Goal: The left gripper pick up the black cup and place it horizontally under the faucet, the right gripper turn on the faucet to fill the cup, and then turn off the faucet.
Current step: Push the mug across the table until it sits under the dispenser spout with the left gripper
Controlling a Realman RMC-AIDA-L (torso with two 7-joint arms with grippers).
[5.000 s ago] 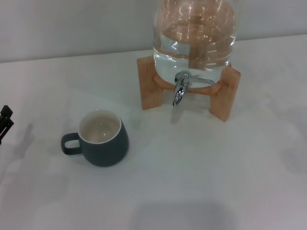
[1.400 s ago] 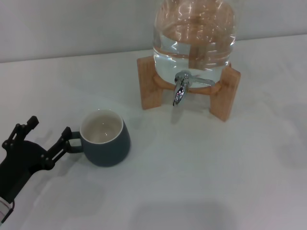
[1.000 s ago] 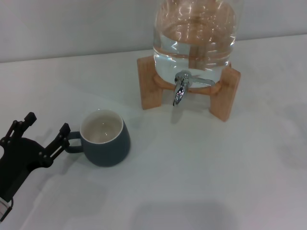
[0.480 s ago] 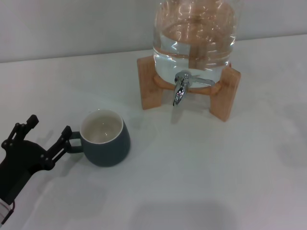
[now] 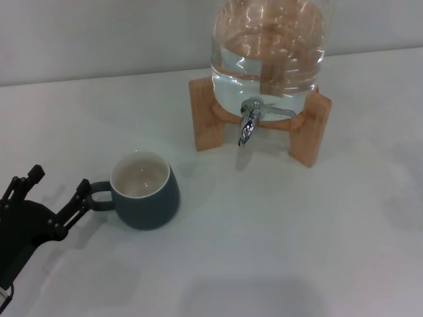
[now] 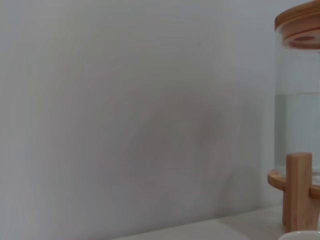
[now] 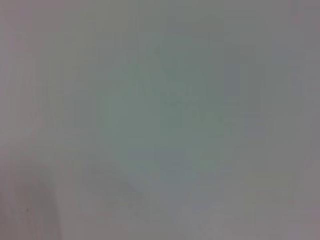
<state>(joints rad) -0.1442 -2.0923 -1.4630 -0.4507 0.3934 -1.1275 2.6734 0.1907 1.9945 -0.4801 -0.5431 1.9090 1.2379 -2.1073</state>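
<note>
The black cup (image 5: 144, 191) stands upright on the white table, its cream inside showing and its loop handle (image 5: 100, 196) pointing left. My left gripper (image 5: 58, 184) is open at the lower left of the head view, its near fingertip (image 5: 82, 187) right beside the handle and the other finger farther left. Nothing is held between them. The chrome faucet (image 5: 249, 123) juts from the glass jar at the back, its spout pointing down and its thin lever lying to the right. In the left wrist view only a sliver of the cup's rim (image 6: 304, 234) shows. The right gripper is out of view.
A clear glass jar (image 5: 268, 49) part-filled with water sits on a light wooden stand (image 5: 310, 129) behind the faucet. The same jar (image 6: 299, 100) and a stand leg (image 6: 298, 190) show in the left wrist view. The right wrist view shows only a blank grey surface.
The left gripper came in from the left edge toward the cup's handle and has now dropped slightly lower and left, still open. The cup shifted slightly right since the earliest frame.
</note>
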